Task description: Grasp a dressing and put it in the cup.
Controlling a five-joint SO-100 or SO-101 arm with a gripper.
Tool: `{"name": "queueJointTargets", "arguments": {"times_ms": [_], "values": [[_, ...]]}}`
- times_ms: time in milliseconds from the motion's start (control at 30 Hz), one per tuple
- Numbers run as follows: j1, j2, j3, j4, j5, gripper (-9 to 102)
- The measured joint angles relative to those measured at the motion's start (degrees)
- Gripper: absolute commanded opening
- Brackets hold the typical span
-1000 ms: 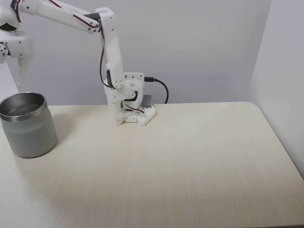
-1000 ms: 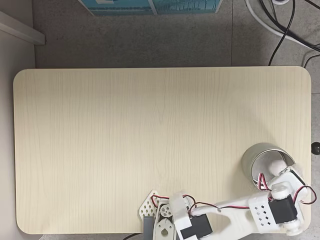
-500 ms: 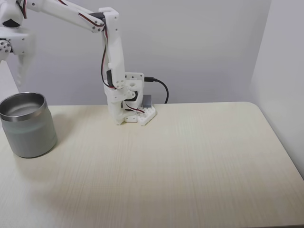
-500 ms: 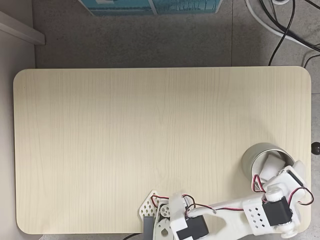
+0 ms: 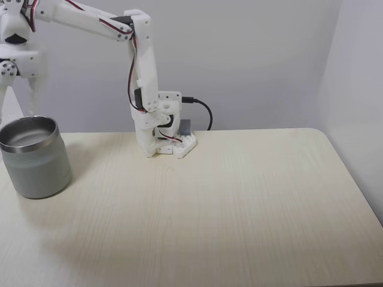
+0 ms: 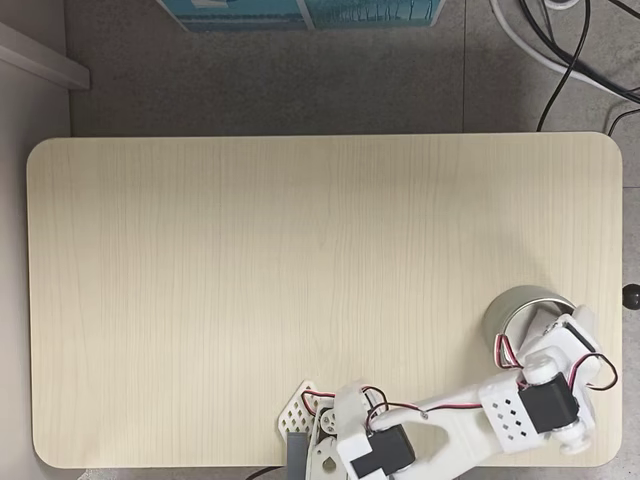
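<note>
I cannot make out the dressing in either fixed view; from above, my own wrist covers much of the mouth of the cup (image 6: pixel 505 312), and whatever pale shape lies inside is too unclear to name.

The cup (image 5: pixel 35 158) stands upright on the table (image 5: pixel 227 197), directly below my claw (image 5: pixel 18 104). In the side-on fixed view my two fingers (image 5: pixel 31 95) hang pointing down just above the steel rim, with a plain gap between them, so my claw is parted and grips nothing I can see.

In the fixed view from above, my claw (image 6: pixel 548 328) sits over the cup's near-right part, at the table's lower right corner.

Back from my claw, my arm (image 5: pixel 90 17) stretches to my base (image 5: pixel 164 131) at the far edge of the table, where a black cable (image 5: pixel 203 110) plugs in.
</note>
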Motion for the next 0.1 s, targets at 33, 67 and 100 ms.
{"name": "queueJointTargets", "arguments": {"times_ms": [33, 67, 100], "values": [[-0.1, 0.0, 0.0, -0.2, 0.4, 22], [-0.1, 0.2, 0.0, -0.4, 0.7, 22], [0.0, 0.6, 0.0, -0.5, 0.9, 22]]}}
